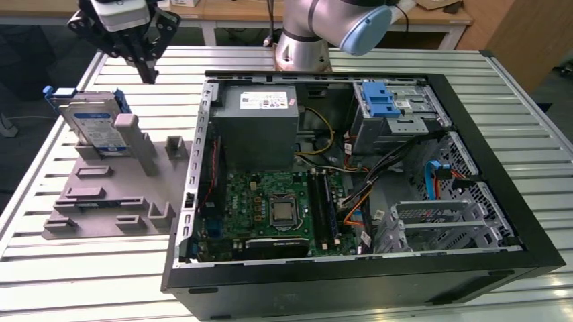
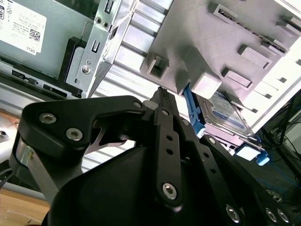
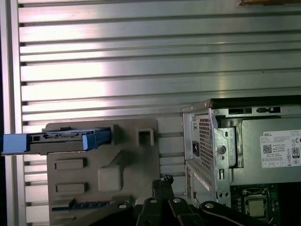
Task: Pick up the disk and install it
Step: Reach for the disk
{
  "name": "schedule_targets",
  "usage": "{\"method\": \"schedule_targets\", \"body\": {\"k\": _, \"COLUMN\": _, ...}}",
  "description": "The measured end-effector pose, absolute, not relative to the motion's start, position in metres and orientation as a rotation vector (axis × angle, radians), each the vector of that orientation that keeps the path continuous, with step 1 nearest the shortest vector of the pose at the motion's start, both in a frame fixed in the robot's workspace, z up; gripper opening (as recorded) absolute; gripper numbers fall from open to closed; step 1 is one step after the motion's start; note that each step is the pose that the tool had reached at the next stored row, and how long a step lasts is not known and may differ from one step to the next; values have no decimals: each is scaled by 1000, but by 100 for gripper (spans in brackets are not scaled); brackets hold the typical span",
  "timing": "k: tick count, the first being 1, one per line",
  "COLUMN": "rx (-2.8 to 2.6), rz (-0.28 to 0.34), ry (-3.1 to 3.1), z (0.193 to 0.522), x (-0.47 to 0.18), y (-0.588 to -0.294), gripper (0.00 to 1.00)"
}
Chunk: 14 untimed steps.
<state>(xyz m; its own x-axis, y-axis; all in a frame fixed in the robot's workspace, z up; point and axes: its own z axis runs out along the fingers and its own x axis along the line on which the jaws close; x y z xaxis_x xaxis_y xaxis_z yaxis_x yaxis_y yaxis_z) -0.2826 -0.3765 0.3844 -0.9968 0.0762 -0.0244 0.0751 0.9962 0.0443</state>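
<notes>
A silver table point(image 1: 54, 282) made of long metal strips holds everything, with a wooden desk point(image 1: 233, 10) behind it. In the exterior view a grey stand point(image 1: 98, 201) lies at nine o'clock on the table. The disk point(image 1: 94, 124) stands on its edge in that stand, at ten o'clock from the open computer point(image 1: 501, 221). The claw point(image 1: 146, 70) hangs at one o'clock from the disk, near but not touching. Its two fingers are pressed together and hold nothing.

White sticker point(image 1: 266, 100) on grey box point(image 1: 259, 127), label point(image 1: 101, 131) on the disk point(image 1: 90, 113) — fine print unreadable
</notes>
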Motion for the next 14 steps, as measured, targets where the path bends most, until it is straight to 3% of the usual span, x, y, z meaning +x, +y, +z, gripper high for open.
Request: {"method": "schedule_targets", "body": {"k": 14, "rx": 118, "rz": 68, "ry": 3113, "z": 384, "x": -288, "y": -376, "gripper": 11}}
